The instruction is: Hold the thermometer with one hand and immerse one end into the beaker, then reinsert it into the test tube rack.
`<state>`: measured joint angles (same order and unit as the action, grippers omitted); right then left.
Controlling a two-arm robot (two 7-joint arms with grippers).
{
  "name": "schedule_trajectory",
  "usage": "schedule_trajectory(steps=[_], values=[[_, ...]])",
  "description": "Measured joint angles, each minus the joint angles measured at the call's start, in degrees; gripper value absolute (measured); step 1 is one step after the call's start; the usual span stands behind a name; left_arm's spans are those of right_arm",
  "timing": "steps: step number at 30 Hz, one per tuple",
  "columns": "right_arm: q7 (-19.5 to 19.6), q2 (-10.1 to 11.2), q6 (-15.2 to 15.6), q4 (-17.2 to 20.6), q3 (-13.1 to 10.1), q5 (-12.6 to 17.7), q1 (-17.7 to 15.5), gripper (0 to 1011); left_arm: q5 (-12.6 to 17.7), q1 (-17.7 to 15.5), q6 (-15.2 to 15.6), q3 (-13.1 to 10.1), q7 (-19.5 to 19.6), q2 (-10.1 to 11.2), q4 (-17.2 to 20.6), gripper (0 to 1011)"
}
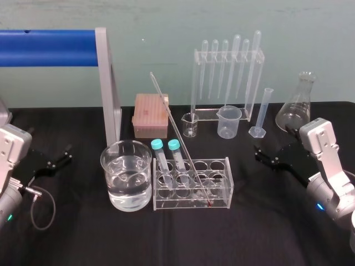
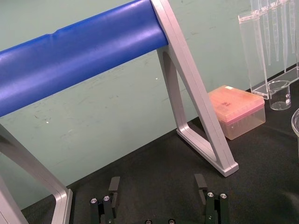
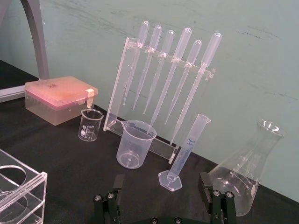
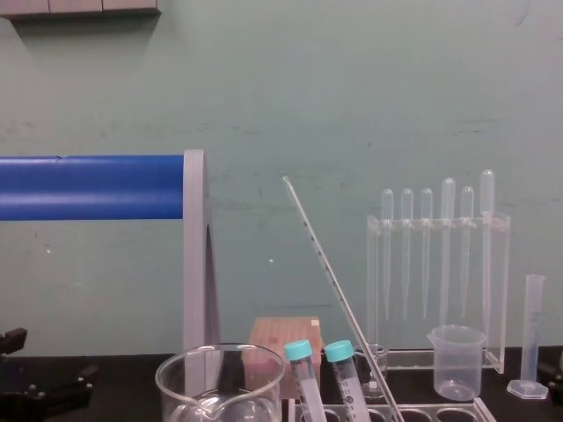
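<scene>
Slantwise, thermometer (image 1: pixel 180 138) in rack (image 1: pixel 228 183) beside beaker (image 1: pixel 126 166), left pincer (image 2: pixel 157 179), right pincer (image 3: pixel 161 179) idle

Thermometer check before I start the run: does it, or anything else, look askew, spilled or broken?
The thermometer leans steeply in the test tube rack, top tilted back and left, not upright; two capped tubes lean likewise. Nothing looks spilled or broken. The left gripper and right gripper sit open at the sides.

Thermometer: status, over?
Left hand open, idle at left; right hand open, idle at right. Thermometer leans in test tube rack, ungripped. Capped tubes stand between it and beaker.
</scene>
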<state>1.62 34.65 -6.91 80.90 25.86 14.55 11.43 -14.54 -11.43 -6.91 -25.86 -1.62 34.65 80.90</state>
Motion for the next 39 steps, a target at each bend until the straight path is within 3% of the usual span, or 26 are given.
schedule_trajectory(steps=[39], values=[[0.0,0.0,0.0,0.0,0.0,0.0,0.0,1003,0.0,0.0,0.0,0.0,0.0,0.0,0.0,1008]])
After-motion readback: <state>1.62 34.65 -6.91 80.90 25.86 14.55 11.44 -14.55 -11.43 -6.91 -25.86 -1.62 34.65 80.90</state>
